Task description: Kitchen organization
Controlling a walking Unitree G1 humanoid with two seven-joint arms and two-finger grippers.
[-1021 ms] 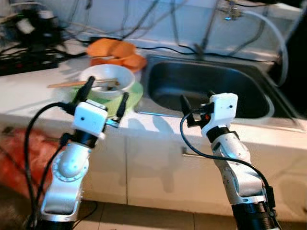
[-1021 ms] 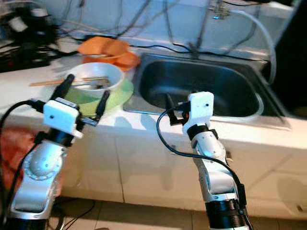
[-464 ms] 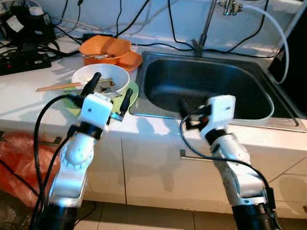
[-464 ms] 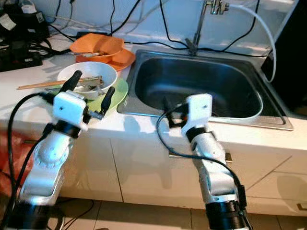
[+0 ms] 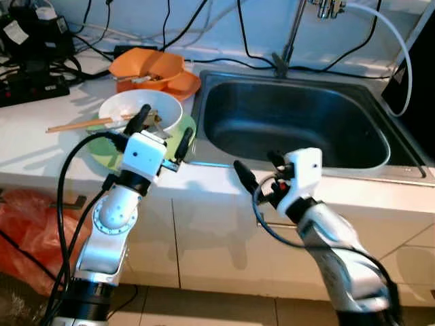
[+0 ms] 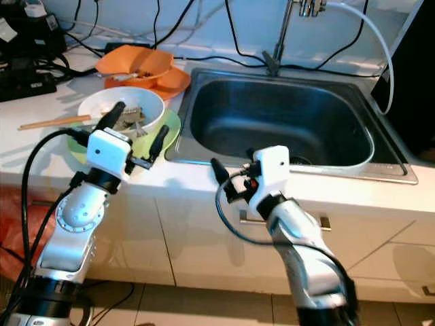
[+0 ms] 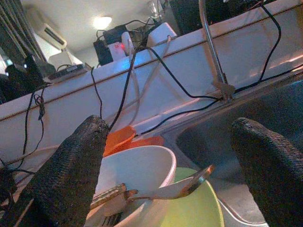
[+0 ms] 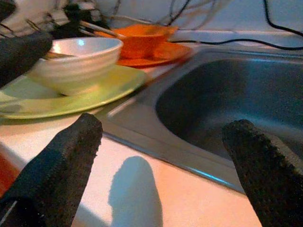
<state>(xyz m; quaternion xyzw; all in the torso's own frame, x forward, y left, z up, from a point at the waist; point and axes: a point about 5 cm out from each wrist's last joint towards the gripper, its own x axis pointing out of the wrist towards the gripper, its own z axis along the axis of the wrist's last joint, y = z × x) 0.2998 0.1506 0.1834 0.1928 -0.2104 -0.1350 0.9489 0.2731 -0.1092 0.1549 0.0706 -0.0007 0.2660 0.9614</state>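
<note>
The white bowl (image 5: 141,113), on its green plate (image 5: 102,148) on the table, lies low in front of the left gripper (image 5: 164,132), far nearer than the right gripper (image 5: 257,170); both grippers' fingers spread apart, empty.

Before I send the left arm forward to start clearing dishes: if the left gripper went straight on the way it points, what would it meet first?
Most likely the wall behind the counter, as the left gripper points slightly upward over the white bowl on the green plate. The utensils sticking out of the bowl also lie below the way it points; depth is unclear.
</note>
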